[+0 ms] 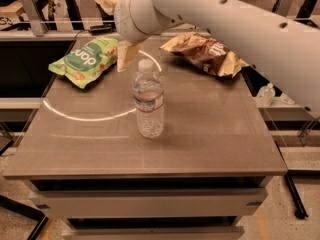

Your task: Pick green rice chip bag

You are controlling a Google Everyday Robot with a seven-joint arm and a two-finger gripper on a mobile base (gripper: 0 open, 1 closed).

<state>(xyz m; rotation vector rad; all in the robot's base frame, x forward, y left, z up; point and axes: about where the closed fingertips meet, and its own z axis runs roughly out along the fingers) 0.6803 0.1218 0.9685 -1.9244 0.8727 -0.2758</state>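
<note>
Jaws: fully open. My white arm (pixel 225 24) sweeps in from the right over the grey counter (pixel 210 134). The gripper (pixel 125 58) hangs just beside the puffy light-green rice chip bag (pixel 85 60), which lies at the counter's far-left corner.

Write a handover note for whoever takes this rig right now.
Pincer: well above the table's far side, at the right edge of the puffy light-green rice chip bag; contact unclear.
Bag: lying flat on the grey table, far left, not lifted.
Also there: clear plastic water bottle upright mid-table; crinkled brown-and-gold chip bag far right.
Under way: approach. Left: grasp and lift the green bag.
</note>
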